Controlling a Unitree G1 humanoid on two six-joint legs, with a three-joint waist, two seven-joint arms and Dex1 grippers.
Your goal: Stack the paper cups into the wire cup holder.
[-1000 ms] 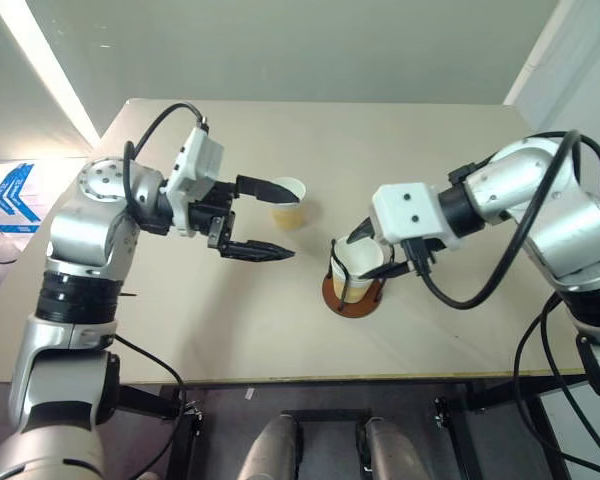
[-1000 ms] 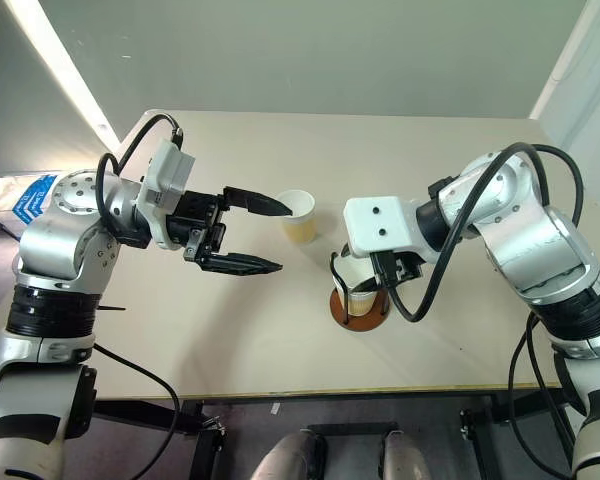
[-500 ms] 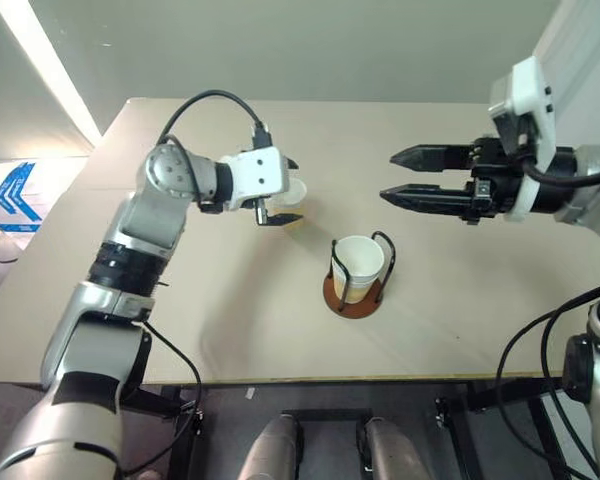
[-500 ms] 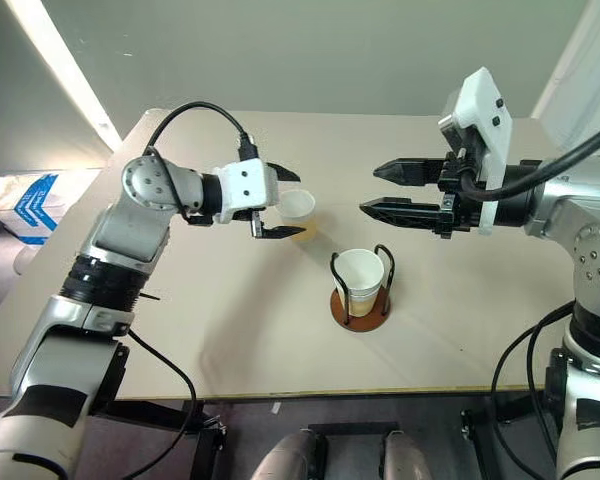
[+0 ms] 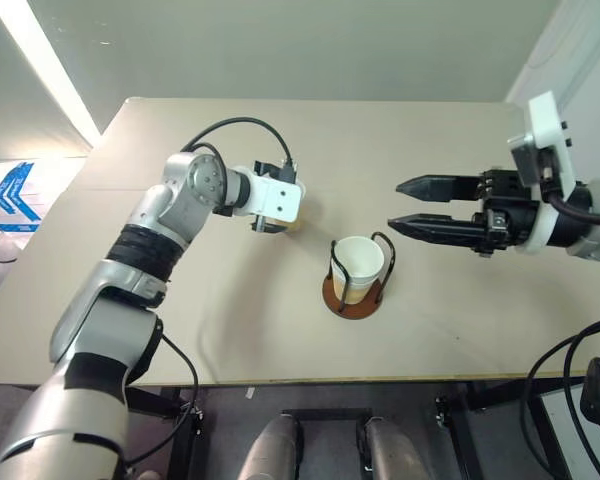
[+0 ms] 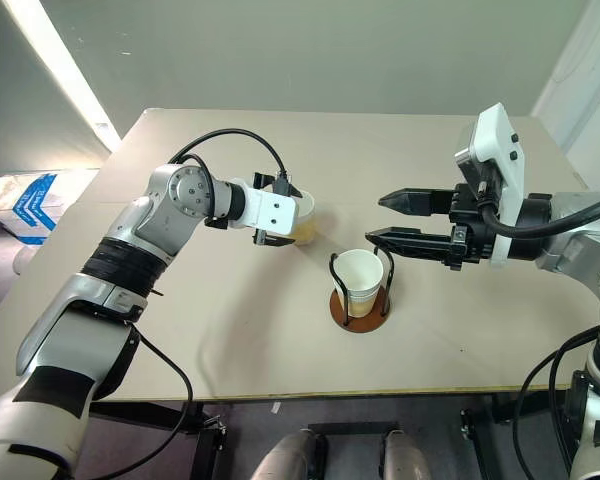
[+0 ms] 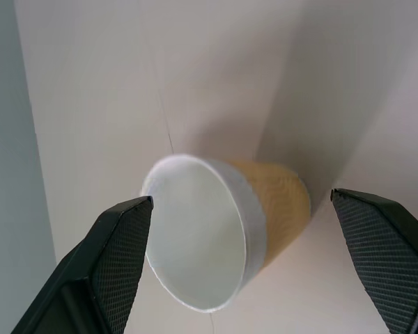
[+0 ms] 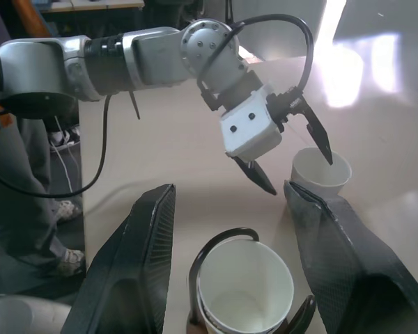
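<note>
Around loose cup (image 7: pixel 219 240), left hand (image 8: pixel 292 149) open, empty

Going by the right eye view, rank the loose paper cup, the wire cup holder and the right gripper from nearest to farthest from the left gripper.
1. Loose paper cup, between the open left gripper fingers.
2. Wire cup holder, table centre, holding stacked cups.
3. Right gripper, open, beyond the holder on the right.

You find no readable text, label, brand or number anywhere here. The nearest thing to a sign is a sheet with blue chevron marks (image 5: pixel 10 195) on the floor, carrying no words you can make out.
</note>
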